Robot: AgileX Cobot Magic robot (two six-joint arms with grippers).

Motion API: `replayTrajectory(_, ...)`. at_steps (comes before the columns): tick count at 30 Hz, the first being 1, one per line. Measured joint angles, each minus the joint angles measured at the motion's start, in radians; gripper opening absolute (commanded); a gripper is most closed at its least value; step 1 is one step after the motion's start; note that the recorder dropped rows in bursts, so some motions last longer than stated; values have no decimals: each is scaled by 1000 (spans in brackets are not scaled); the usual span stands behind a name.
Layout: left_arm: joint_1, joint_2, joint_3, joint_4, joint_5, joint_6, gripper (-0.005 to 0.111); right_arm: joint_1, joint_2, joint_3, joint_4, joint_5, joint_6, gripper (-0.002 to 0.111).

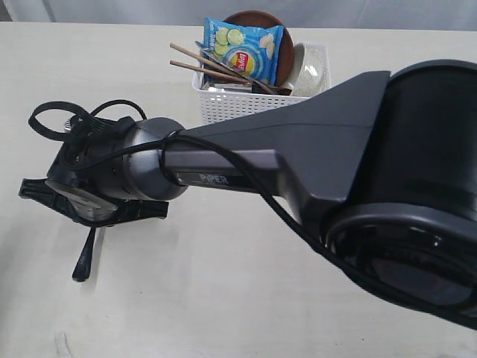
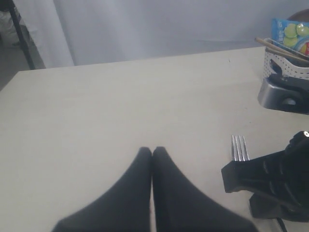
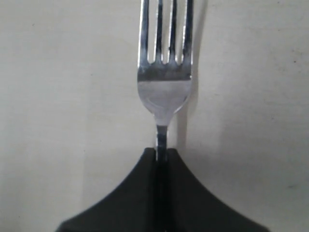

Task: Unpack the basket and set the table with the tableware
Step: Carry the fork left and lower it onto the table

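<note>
My right gripper (image 3: 161,152) is shut on the neck of the steel fork (image 3: 164,72), just above the pale table (image 3: 58,96), with the tines pointing away from the fingers. In the exterior view this gripper (image 1: 71,201) has reached across to the left side, and the fork's dark handle (image 1: 84,257) sticks out toward the near edge. The white basket (image 1: 223,104) stands at the back. It holds two chopsticks (image 1: 201,60), a brown plate (image 1: 257,16) and a white bowl (image 1: 309,67). My left gripper (image 2: 152,150) is shut with nothing in it, to the left of the fork's tines (image 2: 240,147).
A blue chip bag (image 1: 246,48) leans in the basket over the other items. The right arm (image 1: 313,142) stretches across the middle of the table and hides part of the basket's front. Its black cable (image 1: 67,119) loops behind the wrist.
</note>
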Motion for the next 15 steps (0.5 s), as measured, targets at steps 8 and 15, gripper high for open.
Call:
replayTrajectory(8,0,0,0,0,0,0,0,0,0,-4,0,24,-16,0)
replayTrajectory(15,0,0,0,0,0,0,0,2,0,-6,-19,64,-22,0)
